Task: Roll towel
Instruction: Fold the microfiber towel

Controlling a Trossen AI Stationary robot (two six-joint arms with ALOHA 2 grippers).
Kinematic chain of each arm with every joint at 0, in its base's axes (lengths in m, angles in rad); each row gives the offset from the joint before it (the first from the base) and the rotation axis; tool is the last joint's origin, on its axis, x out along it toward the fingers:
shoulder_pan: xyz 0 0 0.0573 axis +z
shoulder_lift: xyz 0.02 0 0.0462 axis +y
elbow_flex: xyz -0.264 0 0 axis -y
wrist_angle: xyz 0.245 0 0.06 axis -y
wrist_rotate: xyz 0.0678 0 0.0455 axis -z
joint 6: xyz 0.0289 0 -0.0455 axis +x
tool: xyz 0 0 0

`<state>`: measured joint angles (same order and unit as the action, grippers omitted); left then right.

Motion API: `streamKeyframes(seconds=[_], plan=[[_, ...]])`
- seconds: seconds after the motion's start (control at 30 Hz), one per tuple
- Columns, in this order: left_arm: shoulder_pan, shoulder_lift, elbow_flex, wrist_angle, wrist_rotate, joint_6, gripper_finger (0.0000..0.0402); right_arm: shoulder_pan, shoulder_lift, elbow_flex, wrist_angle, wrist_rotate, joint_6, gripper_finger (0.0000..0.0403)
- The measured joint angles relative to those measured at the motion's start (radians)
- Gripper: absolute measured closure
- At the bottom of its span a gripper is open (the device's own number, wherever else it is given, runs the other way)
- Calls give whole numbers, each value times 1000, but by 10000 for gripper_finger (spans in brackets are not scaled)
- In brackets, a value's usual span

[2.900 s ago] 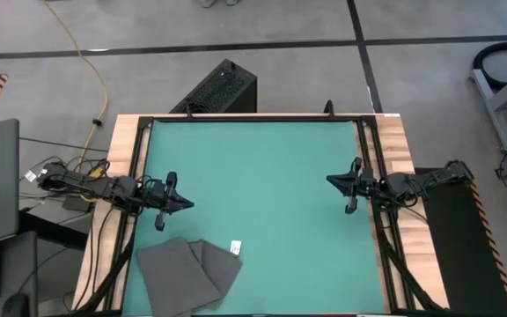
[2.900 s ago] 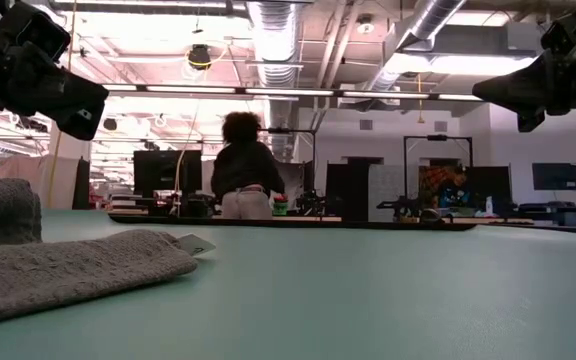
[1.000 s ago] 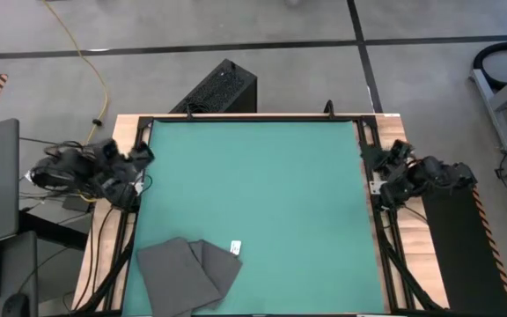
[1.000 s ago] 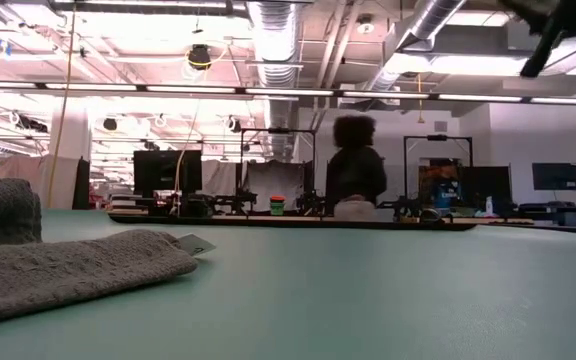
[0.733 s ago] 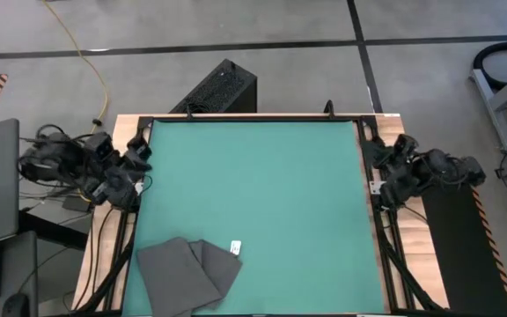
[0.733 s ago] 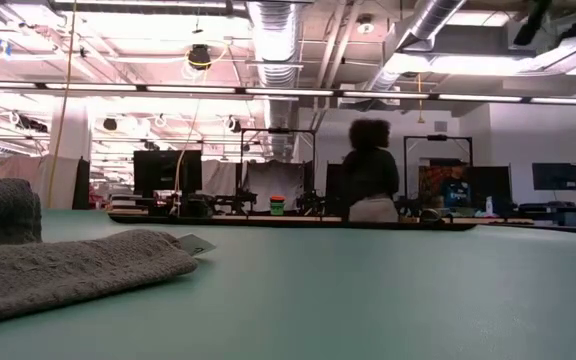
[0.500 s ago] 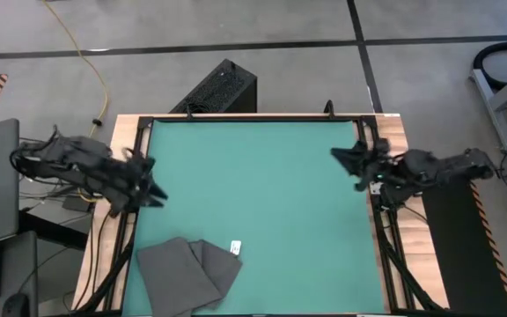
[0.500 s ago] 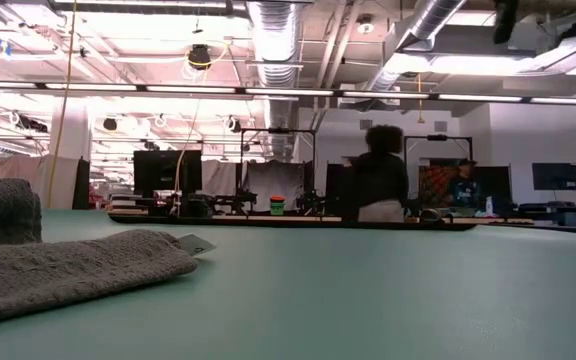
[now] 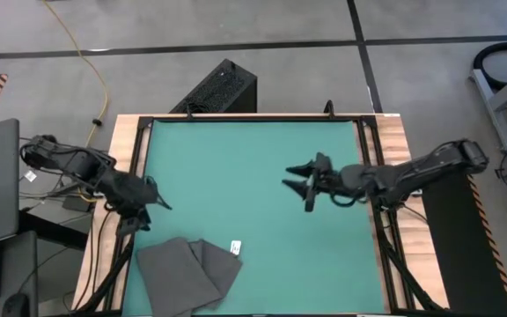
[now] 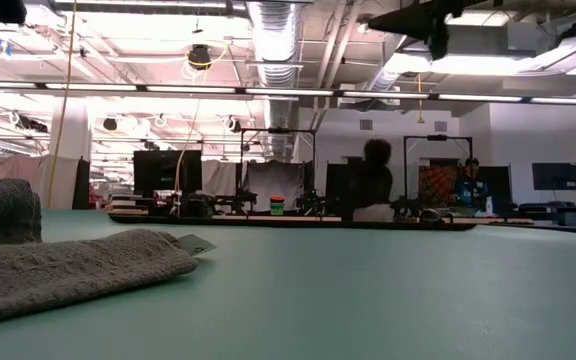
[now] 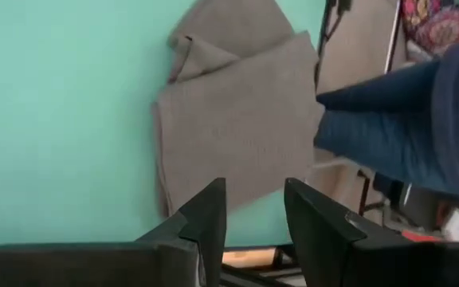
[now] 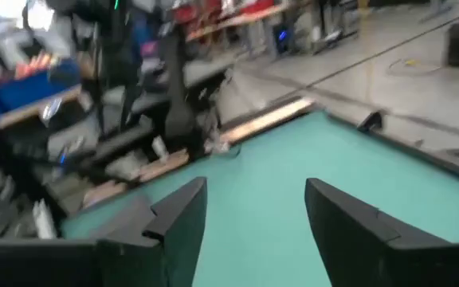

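The towel [image 9: 187, 274] lies folded in loose layers at the near left corner of the green mat [image 9: 253, 176] that covers my surface, its white tag [image 9: 235, 247] turned toward the middle. My left gripper [image 9: 152, 195] hangs over the mat's left edge just beyond the towel, its fingers [image 11: 207, 219] narrowly parted and holding nothing. My right gripper [image 9: 299, 183] reaches out over the mat's middle, well apart from the towel, fingers [image 12: 178, 219] spread wide and empty.
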<state>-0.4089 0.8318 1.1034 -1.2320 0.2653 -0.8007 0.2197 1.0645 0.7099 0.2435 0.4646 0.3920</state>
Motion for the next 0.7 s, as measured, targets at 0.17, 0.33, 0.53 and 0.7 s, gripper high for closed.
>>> streamKeyframes(seconds=[0.17,0.33,0.53,0.7], plan=[[-124,6,-16,-6,-123,-126,285,0,119,21,-1,-49,96,165],[-225,0,-115,10,-174,-328,285,0,214,23,-1,-75,213,168],[-308,2,-253,61,-129,-504,284,2,290,23,74,-119,274,168],[-385,-1,-331,184,-156,-610,284,2,315,23,154,-127,282,168]])
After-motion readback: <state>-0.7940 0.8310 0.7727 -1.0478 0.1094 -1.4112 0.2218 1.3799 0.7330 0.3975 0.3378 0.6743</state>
